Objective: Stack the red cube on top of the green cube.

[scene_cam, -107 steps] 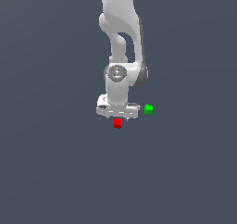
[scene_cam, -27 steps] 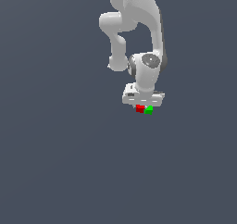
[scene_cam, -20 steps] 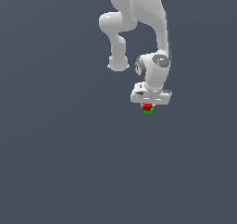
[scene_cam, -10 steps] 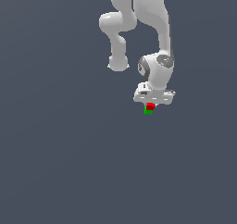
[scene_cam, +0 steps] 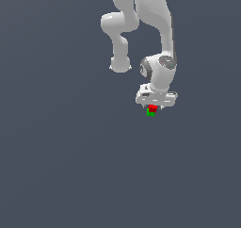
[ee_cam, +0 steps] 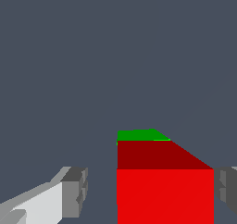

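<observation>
Simulated test scene, featureless flat grey ground (scene_cam: 56, 166), untextured white robot arm (scene_cam: 150, 15)

— What do you have on the wrist camera?

— I see the red cube (ee_cam: 165, 195) filling the near part of the picture between my gripper (ee_cam: 150, 193) fingers. One grey pad (ee_cam: 74, 190) stands clear of the cube with a gap between them; the other pad (ee_cam: 227, 190) sits right at the cube's edge, and I cannot tell if it touches.

— And the other cube?

— I see only a strip of the green cube (ee_cam: 136, 134) showing past the red one. Everything around is flat dark grey floor (ee_cam: 115, 56).
</observation>
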